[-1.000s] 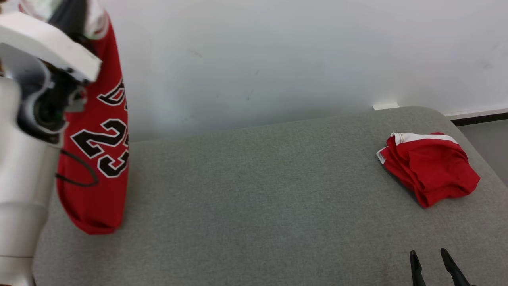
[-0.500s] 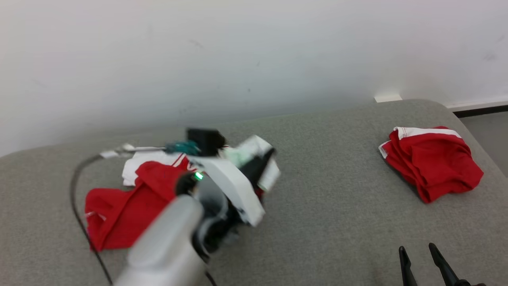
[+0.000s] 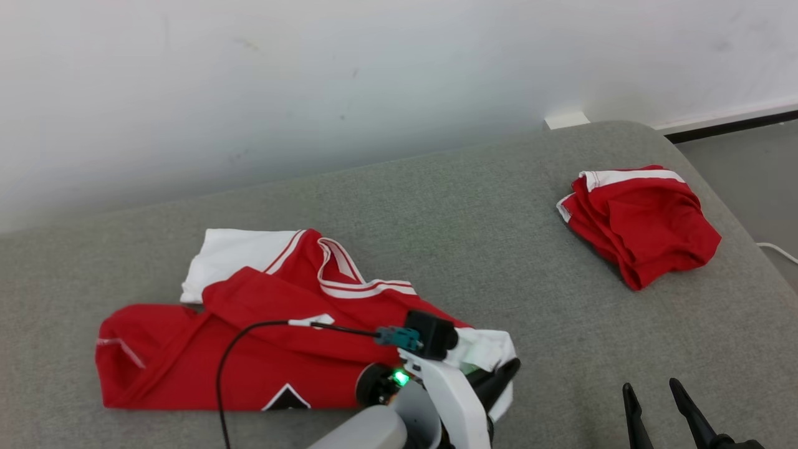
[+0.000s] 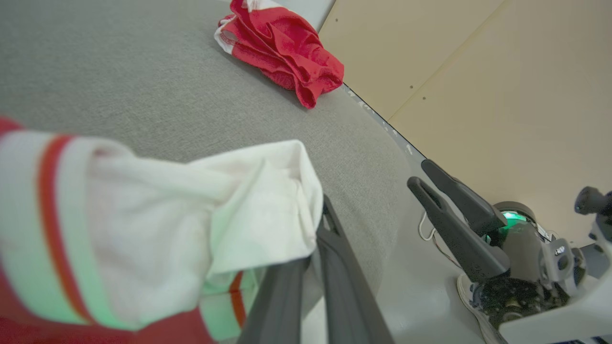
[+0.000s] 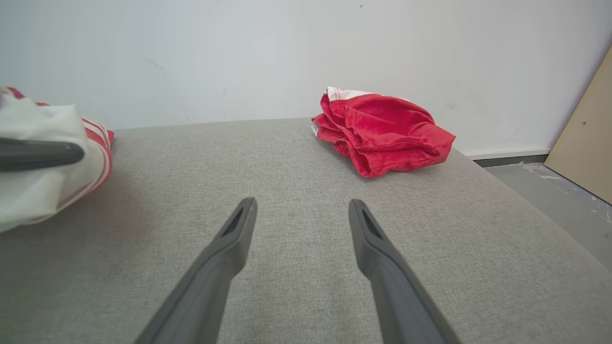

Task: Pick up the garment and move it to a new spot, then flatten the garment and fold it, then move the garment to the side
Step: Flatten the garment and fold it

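Observation:
A red jersey (image 3: 262, 349) with white trim lies spread and rumpled on the grey padded table (image 3: 467, 206), left of centre. My left gripper (image 3: 502, 374) is low at the jersey's right end, shut on its white hem (image 4: 258, 215); the dark fingers (image 4: 334, 267) pinch the cloth from below. My right gripper (image 3: 650, 388) stands open near the table's front right, apart from any cloth, its fingers (image 5: 229, 248) spread over bare table. The left wrist view catches that open right gripper (image 4: 425, 174) too.
A second red garment (image 3: 642, 224) with a white band lies bunched at the table's far right (image 5: 382, 129). A white wall stands behind the table. Grey floor (image 3: 748, 168) and a beige board (image 4: 502, 86) lie beyond the right edge. A black cable (image 3: 249, 333) crosses the jersey.
The jersey hung from my raised left gripper at the far left; now it lies on the table, with the left gripper low at the front. The head view has shifted.

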You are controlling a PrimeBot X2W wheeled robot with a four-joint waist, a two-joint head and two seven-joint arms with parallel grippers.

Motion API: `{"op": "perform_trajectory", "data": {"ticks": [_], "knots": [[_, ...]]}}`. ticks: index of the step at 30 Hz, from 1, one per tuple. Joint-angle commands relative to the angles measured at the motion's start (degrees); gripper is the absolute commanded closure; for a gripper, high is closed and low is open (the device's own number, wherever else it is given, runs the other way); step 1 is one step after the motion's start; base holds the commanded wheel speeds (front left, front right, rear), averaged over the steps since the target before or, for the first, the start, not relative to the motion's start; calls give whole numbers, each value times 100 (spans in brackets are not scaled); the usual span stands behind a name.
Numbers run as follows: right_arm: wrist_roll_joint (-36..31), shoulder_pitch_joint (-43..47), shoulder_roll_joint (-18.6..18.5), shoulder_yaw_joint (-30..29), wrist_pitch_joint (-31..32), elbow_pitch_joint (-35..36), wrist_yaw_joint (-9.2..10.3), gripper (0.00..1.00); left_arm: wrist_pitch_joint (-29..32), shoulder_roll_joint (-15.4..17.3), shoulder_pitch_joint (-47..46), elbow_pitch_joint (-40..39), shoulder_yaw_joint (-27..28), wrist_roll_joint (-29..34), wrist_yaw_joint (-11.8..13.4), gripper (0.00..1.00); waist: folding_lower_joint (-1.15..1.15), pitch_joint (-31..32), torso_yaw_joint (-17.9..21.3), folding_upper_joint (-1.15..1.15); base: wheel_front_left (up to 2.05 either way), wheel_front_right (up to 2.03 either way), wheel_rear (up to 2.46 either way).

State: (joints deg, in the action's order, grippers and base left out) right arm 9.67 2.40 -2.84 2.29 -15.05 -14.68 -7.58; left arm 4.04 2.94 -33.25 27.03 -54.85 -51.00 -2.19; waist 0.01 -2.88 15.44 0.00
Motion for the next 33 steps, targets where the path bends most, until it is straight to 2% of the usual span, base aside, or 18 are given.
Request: {"op": "perform_trajectory", "data": {"ticks": [1, 2, 10, 13, 16, 21, 27, 33], "knots": [[20, -75, -14, -6, -16, -7, 18, 0, -65, -4, -57, -20, -106, -31, 1, 4, -1, -31, 39, 0, 0, 0, 0], [25, -77, -14, -17, -16, -14, 18, 0, -91, 0, -61, -19, -204, -76, 19, 0, -1, -35, 50, 0, 0, 0, 0], [-1, -31, -13, -118, -16, -58, 18, 0, -406, 5, -28, -326, -677, -623, -101, 0, -1, 60, -28, 0, 0, 0, 0], [-8, 7, -15, -138, -16, -50, 18, 0, -591, 6, -48, -318, -766, -558, -3, 0, -1, 141, -99, 0, 0, 0, 0], [-36, 96, -14, -181, -16, -22, 18, 0, -838, 76, 5, -211, -768, -381, 185, 0, -1, 229, -168, 0, 0, 0, 0], [-63, 224, -14, -303, -16, 47, 18, 0, -1317, 462, 279, -273, -526, -254, 567, 0, -1, 331, -305, 0, 0, 0, 0], [-82, 356, -14, -432, -16, 100, 19, 0, -1638, 1127, 617, -441, -110, -256, 1100, 0, -1, 437, -491, 0, 0, 0, 0], [-139, 327, -15, -408, -16, 134, 19, 0, -1505, 1768, 528, -450, 242, -277, 1541, 0, -1, 459, -558, 0, 0, 0, 0]]}}
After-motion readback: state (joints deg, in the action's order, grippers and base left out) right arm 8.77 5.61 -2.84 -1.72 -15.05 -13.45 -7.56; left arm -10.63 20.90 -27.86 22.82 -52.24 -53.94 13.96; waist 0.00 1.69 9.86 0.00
